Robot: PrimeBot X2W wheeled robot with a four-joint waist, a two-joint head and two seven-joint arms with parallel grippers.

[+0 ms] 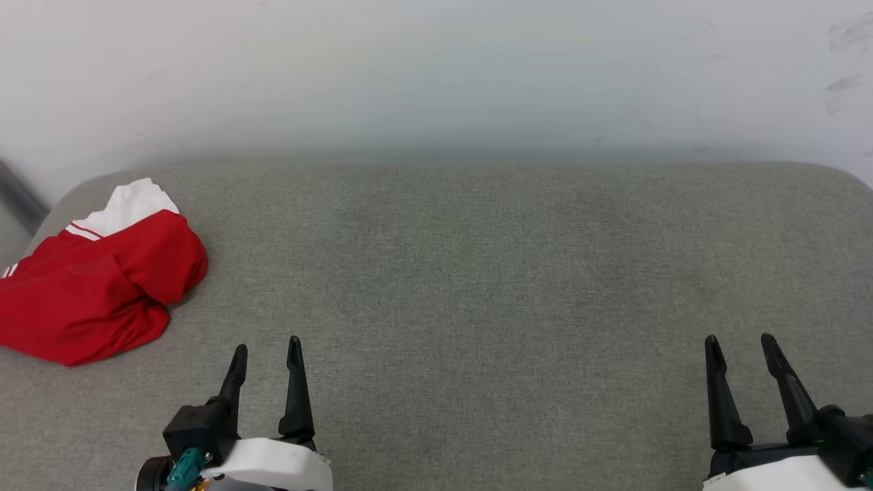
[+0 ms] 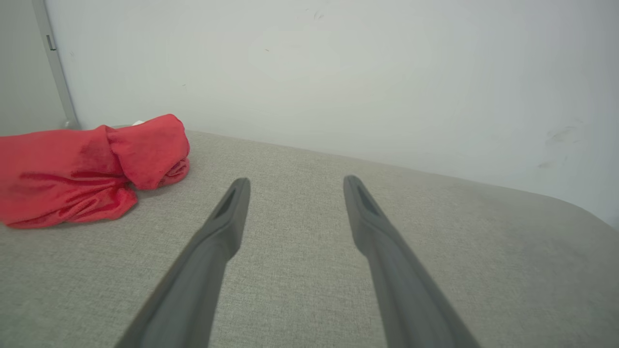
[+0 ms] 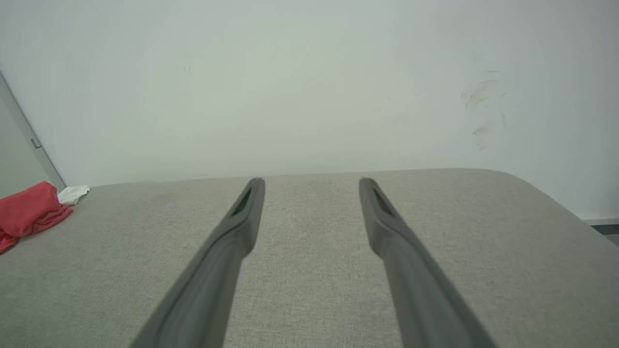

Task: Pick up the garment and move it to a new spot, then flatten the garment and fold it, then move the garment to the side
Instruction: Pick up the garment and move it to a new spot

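The garment [image 1: 95, 286] lies crumpled at the far left of the grey fabric surface [image 1: 477, 273], red with a white sleeve and striped trim at its far side. In the left wrist view the garment [image 2: 82, 169] is a red heap to the upper left of my fingers. The right wrist view catches the garment [image 3: 29, 210] at its left edge. My left gripper [image 1: 266, 349] stands open near the front, to the right of the garment and apart from it. My right gripper [image 1: 740, 344] is open at the lower right, nothing between its fingers.
A pale wall [image 1: 436, 75] rises right behind the surface, with dark scuff marks at its right. The surface's back corners are rounded. A grey vertical strip [image 2: 55, 63] runs down the wall behind the garment.
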